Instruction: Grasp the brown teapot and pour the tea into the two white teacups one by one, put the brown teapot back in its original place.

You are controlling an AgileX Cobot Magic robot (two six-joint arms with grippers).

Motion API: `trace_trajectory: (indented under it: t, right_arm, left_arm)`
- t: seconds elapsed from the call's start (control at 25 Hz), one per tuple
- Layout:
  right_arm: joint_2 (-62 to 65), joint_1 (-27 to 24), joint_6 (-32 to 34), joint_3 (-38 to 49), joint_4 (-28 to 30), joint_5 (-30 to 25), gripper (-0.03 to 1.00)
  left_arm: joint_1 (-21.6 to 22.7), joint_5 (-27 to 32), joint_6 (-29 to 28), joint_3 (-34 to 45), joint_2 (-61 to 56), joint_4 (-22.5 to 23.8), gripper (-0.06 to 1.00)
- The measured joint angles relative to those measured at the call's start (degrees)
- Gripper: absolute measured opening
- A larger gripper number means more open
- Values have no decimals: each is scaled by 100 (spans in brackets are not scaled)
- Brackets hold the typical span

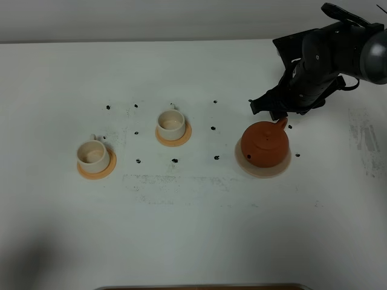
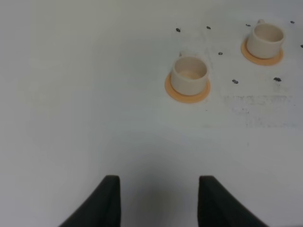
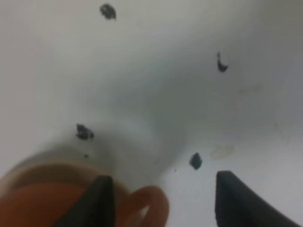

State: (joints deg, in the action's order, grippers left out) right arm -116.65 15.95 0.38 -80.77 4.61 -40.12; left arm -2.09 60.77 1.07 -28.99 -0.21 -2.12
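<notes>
The brown teapot (image 1: 265, 145) stands upright on its pale saucer (image 1: 263, 173), the original place, at the right of the table. Its loop handle (image 1: 282, 124) points back toward my right gripper (image 1: 273, 112), which hangs open just behind it. In the right wrist view the handle (image 3: 152, 204) lies between the open fingers (image 3: 102, 201), beside the teapot body (image 3: 42, 205); no contact shows. Two white teacups (image 1: 93, 154) (image 1: 171, 123) sit on orange coasters (image 1: 97, 171) at the left. My left gripper (image 2: 158, 196) is open and empty, short of the nearer cup (image 2: 189, 74) and farther cup (image 2: 268, 39).
Small black specks (image 1: 175, 161) dot the white table around the cups and teapot. A faint scuffed patch (image 1: 175, 184) runs in front of the cups. A brown edge (image 1: 199, 286) shows at the table's near side.
</notes>
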Motion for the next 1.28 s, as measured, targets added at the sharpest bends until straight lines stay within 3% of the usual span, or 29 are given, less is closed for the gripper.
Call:
trace_trajectory:
  t: [0.28, 0.72, 0.96, 1.28]
  right_arm:
    - [0, -25, -128, 0, 110, 372, 49]
    - [0, -173, -249, 21, 127, 178, 49]
    - [17, -206, -313, 289, 120, 482, 49]
    - [172, -233, -352, 358, 125, 164, 49]
  left_arm:
    - [0, 0, 0, 0, 0, 0, 41]
    - [0, 0, 0, 0, 0, 0, 41]
    - [0, 0, 0, 0, 0, 0, 41]
    - [0, 0, 0, 0, 0, 0, 41]
